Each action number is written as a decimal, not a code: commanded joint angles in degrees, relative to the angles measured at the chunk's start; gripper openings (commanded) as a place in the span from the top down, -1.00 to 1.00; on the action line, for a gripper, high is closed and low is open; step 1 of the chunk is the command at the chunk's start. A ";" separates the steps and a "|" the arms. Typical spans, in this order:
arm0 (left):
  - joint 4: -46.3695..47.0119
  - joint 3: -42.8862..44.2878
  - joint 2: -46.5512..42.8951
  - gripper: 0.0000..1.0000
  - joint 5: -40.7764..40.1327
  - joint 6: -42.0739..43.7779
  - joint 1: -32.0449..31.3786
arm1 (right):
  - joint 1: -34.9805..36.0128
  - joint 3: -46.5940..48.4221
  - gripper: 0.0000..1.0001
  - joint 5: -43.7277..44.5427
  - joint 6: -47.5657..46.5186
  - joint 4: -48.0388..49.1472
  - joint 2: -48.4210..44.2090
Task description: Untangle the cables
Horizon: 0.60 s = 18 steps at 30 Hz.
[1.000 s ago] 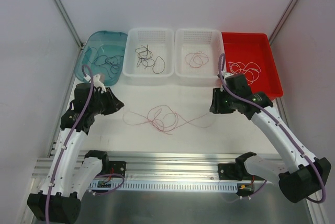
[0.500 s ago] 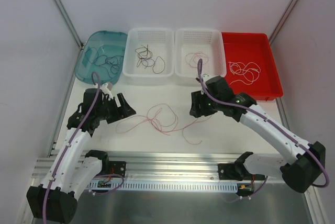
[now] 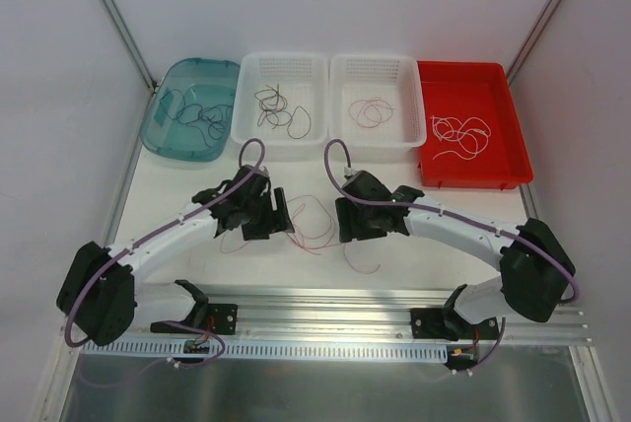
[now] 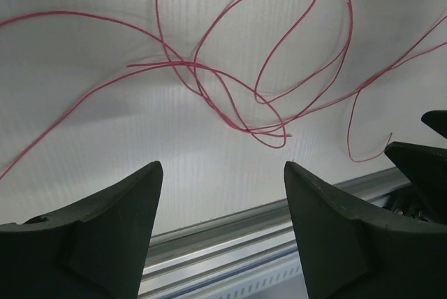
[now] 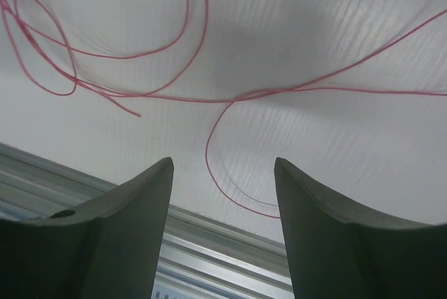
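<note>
Pink cables (image 3: 308, 223) lay slack on the table (image 3: 177, 190), mid-width and toward the near edge, between your two arms. A second before, you had them stretched out wide, with the arms well apart. Since then the strands had stayed spread wide, and you had swung both arms in over them. By my reading that pull did not part them: in the left wrist view the cables (image 4: 230, 96) crossed one another at several spots, so the tangle looked unsolved.

Your left gripper (image 3: 268, 217) stood wide open, its fingers (image 4: 105, 222) holding nothing and seemingly clear of the crossing beyond them. Your right gripper (image 3: 347, 220) was open and empty too. A loose curl of cable (image 5: 216, 152) lay on the table between its fingers, apparently untouched.
</note>
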 commanded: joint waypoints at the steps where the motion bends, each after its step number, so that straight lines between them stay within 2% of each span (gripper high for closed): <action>1: 3.24 4.02 4.57 -0.41 -6.84 -6.63 -4.94 | 0.56 -2.62 -0.27 2.43 6.74 2.35 0.66; 9: 4.04 8.16 14.52 -0.32 -10.54 -9.88 -9.79 | 0.56 -6.93 -0.25 0.41 12.10 7.28 3.91; 11: 4.04 8.34 16.36 -0.25 -11.42 -10.67 -10.32 | 0.65 -7.28 -0.22 0.49 12.46 7.90 4.70; 16: 3.95 6.76 17.16 0.15 -13.35 -11.55 -10.41 | 0.65 -7.63 -0.14 0.41 12.99 8.25 6.55; 17: 4.04 6.49 16.81 0.36 -13.62 -11.38 -10.41 | 0.65 -7.72 -0.09 0.32 12.99 8.25 6.99; 18: 4.04 6.23 16.46 0.45 -14.23 -11.29 -10.41 | 0.74 -7.72 -0.06 0.32 12.90 8.34 7.25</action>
